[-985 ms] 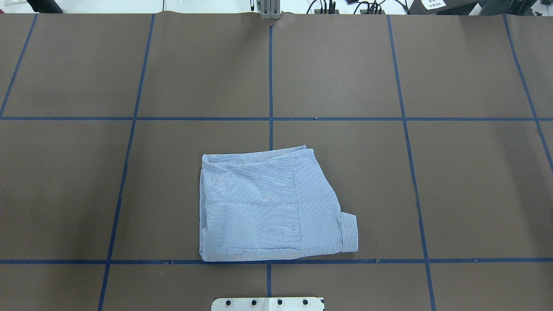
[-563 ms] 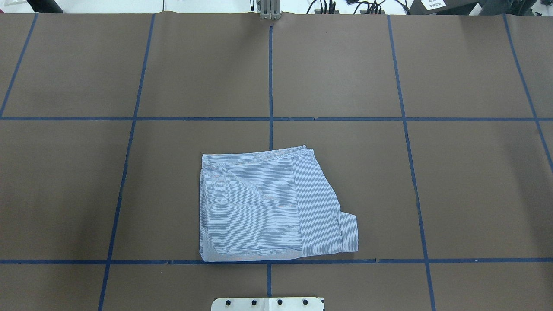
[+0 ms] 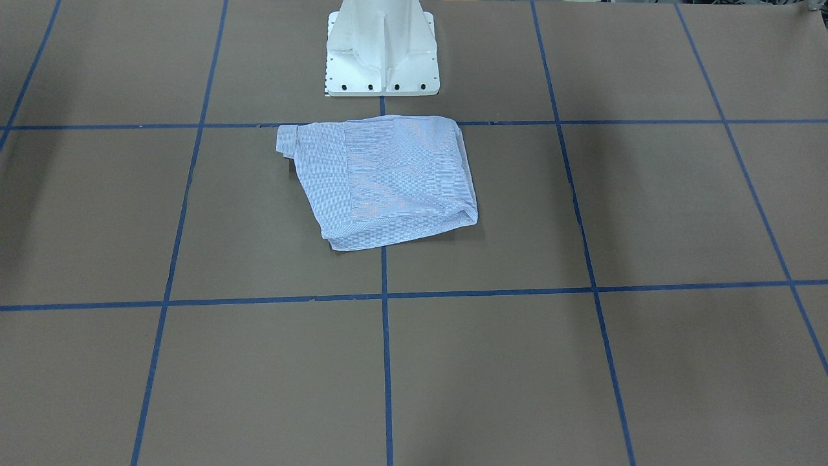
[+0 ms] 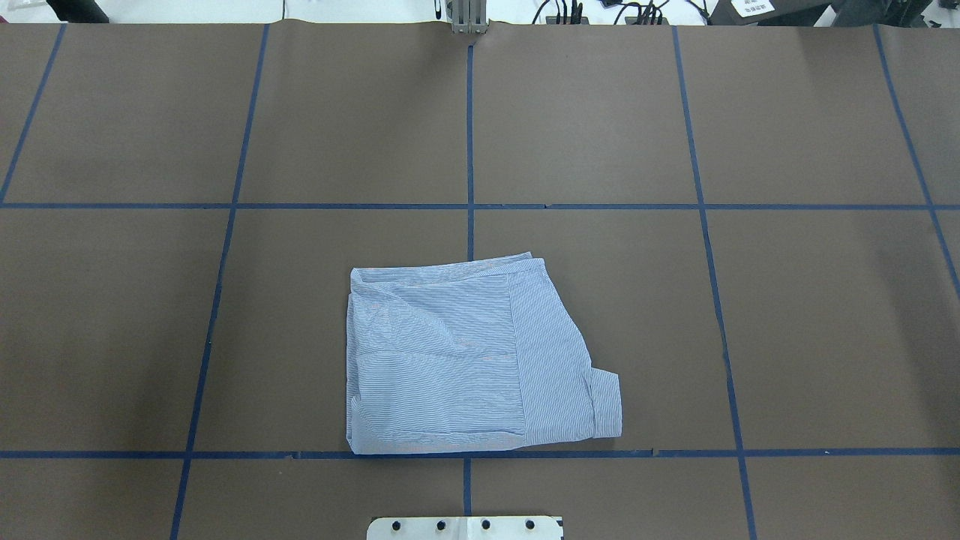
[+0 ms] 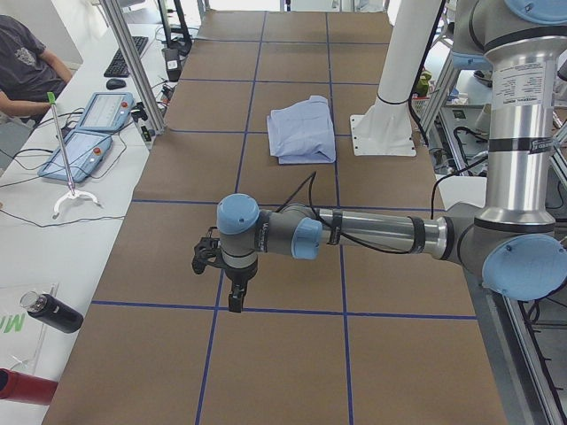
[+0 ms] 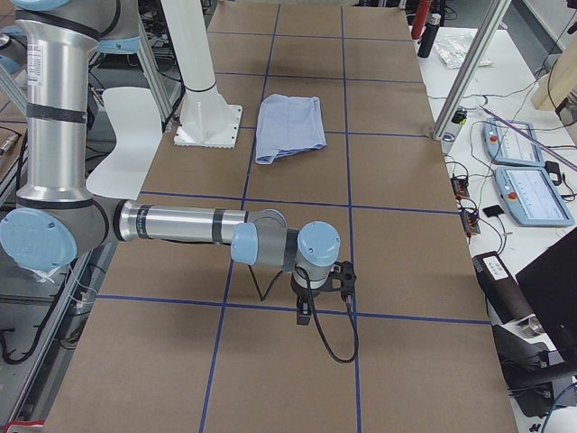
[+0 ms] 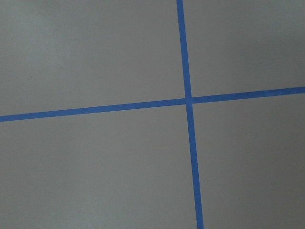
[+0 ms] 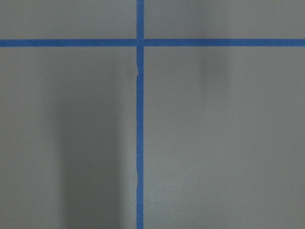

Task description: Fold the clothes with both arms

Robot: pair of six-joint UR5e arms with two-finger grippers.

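Observation:
The clothes, one light blue striped shirt (image 4: 450, 360), lie folded into a rough rectangle close to the robot's base, with a cuff poking out at one corner (image 3: 286, 139). The same shirt (image 5: 301, 131) (image 6: 290, 126) shows small in both side views. My left gripper (image 5: 232, 297) hangs over bare table far from the shirt, at the table's left end. My right gripper (image 6: 305, 314) hangs likewise at the right end. Both show only in the side views, so I cannot tell whether they are open or shut. The wrist views show only brown table and blue tape.
Blue tape lines (image 4: 470, 206) divide the brown table into squares. The white pedestal (image 3: 381, 52) stands just behind the shirt. A seated person (image 5: 27, 62), control tablets (image 5: 89, 128) and a bottle (image 5: 53, 312) are along the long side opposite the robot's base. Pendants (image 6: 527, 171) lie off that same side.

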